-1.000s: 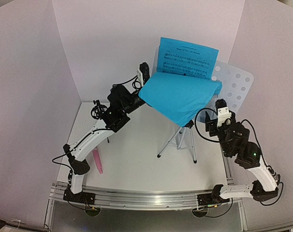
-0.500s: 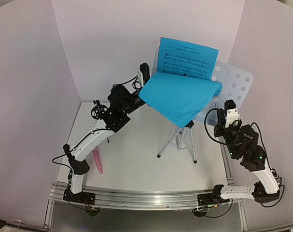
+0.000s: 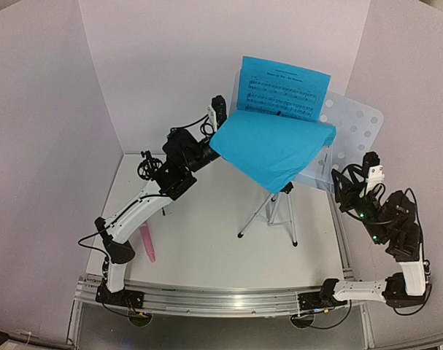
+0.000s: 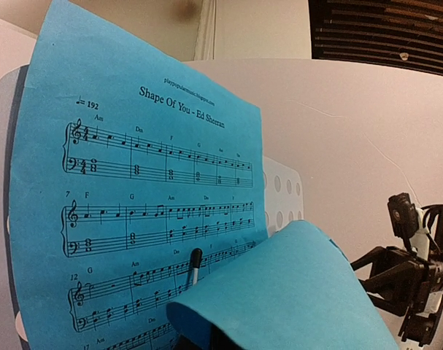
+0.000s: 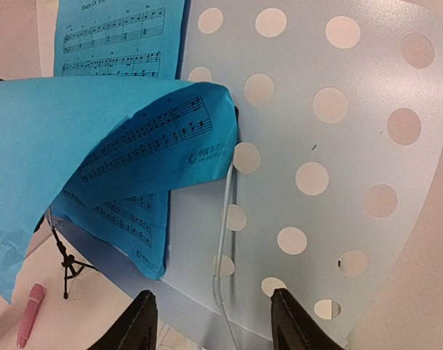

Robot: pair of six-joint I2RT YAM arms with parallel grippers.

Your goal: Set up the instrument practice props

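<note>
The silver tripod music stand [image 3: 274, 211] stands at the back right, its perforated pale desk [image 3: 356, 131] facing me. One blue sheet-music page [image 3: 283, 86] leans upright on the desk. A second blue page [image 3: 272, 146] droops forward over the desk's front. My left gripper [image 3: 217, 109] is at this page's left edge; the paper [image 4: 294, 292] covers its jaws, shut on it. My right gripper [image 5: 215, 321] is open and empty before the desk's lower right part [image 5: 330, 168]. The pink microphone [image 3: 147, 243] lies near the left arm. The small black mic mount [image 3: 145, 168] stands behind it.
A thin wire page retainer [image 5: 225, 211] lies against the desk, its black tip [image 4: 195, 259] resting on the upright page. Pale walls [image 3: 155, 65] close in the back and both sides. The right arm's links [image 3: 389, 226] hang beyond the table's right edge.
My right arm has drawn back to the right, away from the stand; its jaws narrowed, then widened again. The left arm and both pages have not moved.
</note>
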